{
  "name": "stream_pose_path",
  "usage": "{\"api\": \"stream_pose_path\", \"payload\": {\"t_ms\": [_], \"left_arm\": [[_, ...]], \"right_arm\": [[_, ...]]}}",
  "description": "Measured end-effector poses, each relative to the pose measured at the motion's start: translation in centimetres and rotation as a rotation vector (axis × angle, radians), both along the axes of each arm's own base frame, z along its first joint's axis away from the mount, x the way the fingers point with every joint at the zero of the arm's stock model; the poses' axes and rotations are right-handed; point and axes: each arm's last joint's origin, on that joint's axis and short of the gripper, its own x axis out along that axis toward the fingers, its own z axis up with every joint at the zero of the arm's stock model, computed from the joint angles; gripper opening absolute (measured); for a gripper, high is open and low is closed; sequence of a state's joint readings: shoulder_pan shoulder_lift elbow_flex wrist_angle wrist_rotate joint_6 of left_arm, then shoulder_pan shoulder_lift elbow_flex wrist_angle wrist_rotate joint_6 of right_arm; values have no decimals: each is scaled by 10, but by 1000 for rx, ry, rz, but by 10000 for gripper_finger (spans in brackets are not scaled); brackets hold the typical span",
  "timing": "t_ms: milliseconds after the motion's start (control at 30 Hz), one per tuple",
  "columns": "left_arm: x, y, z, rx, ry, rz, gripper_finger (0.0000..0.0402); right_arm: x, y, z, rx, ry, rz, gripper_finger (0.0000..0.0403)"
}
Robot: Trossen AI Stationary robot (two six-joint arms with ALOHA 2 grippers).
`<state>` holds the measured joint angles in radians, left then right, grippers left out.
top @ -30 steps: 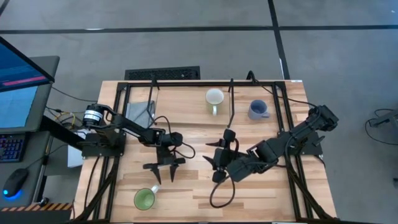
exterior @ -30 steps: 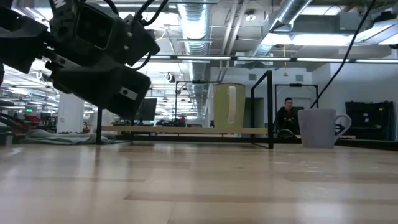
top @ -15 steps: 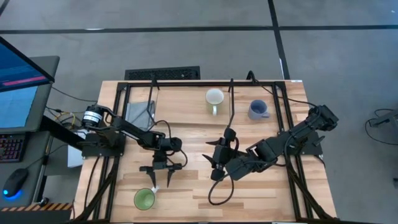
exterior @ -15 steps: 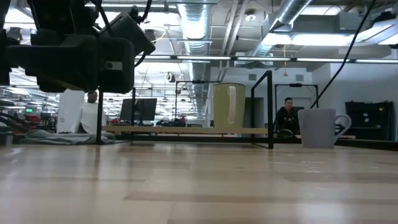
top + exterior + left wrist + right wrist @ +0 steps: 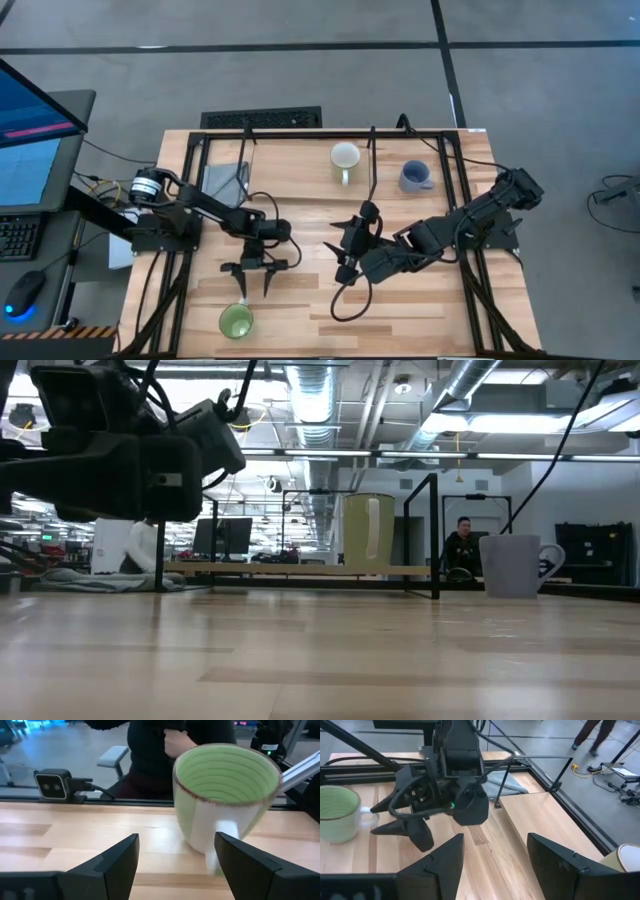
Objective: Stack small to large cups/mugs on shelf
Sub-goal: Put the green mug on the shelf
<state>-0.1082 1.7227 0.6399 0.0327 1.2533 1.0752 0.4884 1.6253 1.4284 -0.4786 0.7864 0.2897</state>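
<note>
The green mug [image 5: 235, 320] stands upright on the tabletop near the front edge. In the left wrist view its handle [image 5: 223, 836] faces my left gripper [image 5: 175, 865]. That gripper [image 5: 252, 285] is open, points at the mug from the far side and stops short of it. My right gripper [image 5: 342, 270] hovers open over the table's middle and holds nothing. The cream mug [image 5: 345, 157] stands upright on the shelf [image 5: 300, 570] at the back. The blue-grey mug [image 5: 413, 177] stands to its right, beyond a black rod [image 5: 435, 535].
A grey cloth [image 5: 225, 180] lies at the shelf's left end. Black frame rails [image 5: 470, 280] run along the table's sides. A small camera [image 5: 52, 785] sits at the near edge, and a person [image 5: 160, 760] is behind it. Bare wood [image 5: 420, 320] lies at the front right.
My left gripper has rolled about the line it points along. In the low view its hand has gone from tilted to level. It stays open, aimed at the green mug. The green mug has turned slightly; the other mugs have not moved.
</note>
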Motion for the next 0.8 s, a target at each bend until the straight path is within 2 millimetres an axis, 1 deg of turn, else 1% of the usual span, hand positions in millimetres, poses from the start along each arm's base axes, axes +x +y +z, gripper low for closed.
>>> {"api": "stream_pose_path", "payload": {"t_ms": [167, 267, 500, 667, 800], "left_arm": [[-2, 1, 10, 69, -17, 44, 251], [-4, 1, 13, 84, -11, 49, 251], [-16, -7, 9, 91, 66, -14, 251], [-19, -10, 8, 96, 99, -29, 251], [-21, -17, 8, 98, 112, -55, 251]], "right_arm": [[2, -5, 0, -6, 3, -11, 240], [3, -7, 0, -8, 5, -18, 240], [2, -6, -1, -11, 10, -13, 240], [2, -6, -1, -11, 10, -14, 240], [2, -6, -1, -11, 10, -14, 240]]}}
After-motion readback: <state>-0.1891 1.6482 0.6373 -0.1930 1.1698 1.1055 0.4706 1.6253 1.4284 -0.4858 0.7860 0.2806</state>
